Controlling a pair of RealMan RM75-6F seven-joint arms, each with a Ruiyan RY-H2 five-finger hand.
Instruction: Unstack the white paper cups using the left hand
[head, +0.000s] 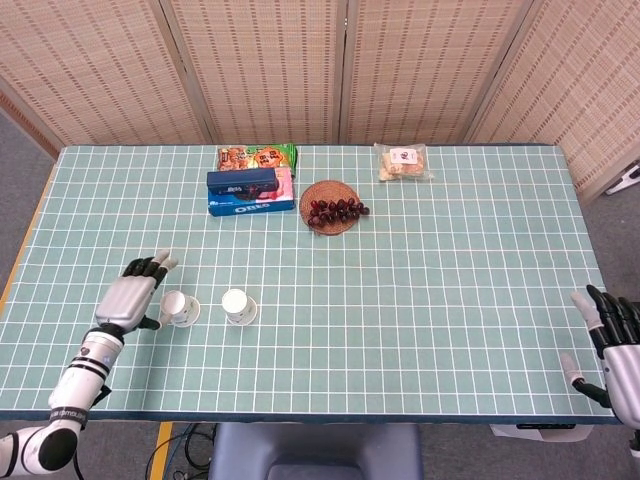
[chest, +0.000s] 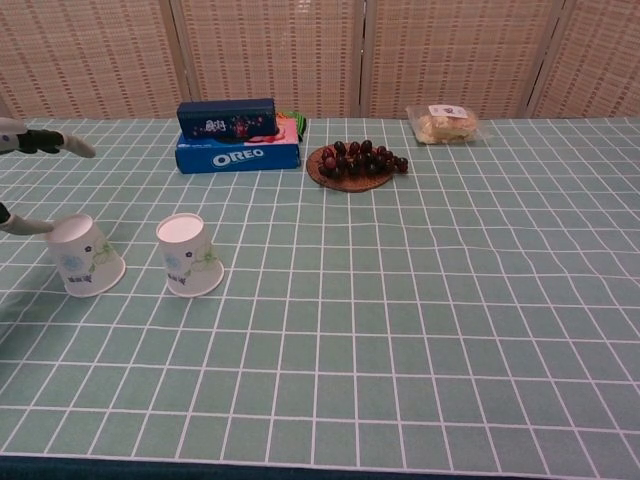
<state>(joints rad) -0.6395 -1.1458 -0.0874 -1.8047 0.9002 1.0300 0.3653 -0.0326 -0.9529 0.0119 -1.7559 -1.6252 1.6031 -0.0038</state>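
Two white paper cups, already separated, are found upside down on the green gridded table (head: 420, 300), at lower left in the head view. The left cup (head: 178, 307) stands nearer the left edge; the right cup (head: 237, 305) is set just beside it, apart, with a gap between them.

The left hand (head: 132, 297) is placed immediately left of the left cup. Its fingers (chest: 60, 143) are spread and raised above the cup, and nothing is gripped; in the chest view the thumb tip is seen at or against the cup's upper rim, though contact cannot be confirmed.

The right hand (head: 612, 345) is located at lower right, at the table's near edge, well apart from the cups, fingers extended and apart, nothing held.

Along the upper middle are listed: a blue Oreo box (chest: 237, 154) with a darker box stacked on it, a woven plate of grapes (chest: 352, 162), and a bagged snack (chest: 445, 123).
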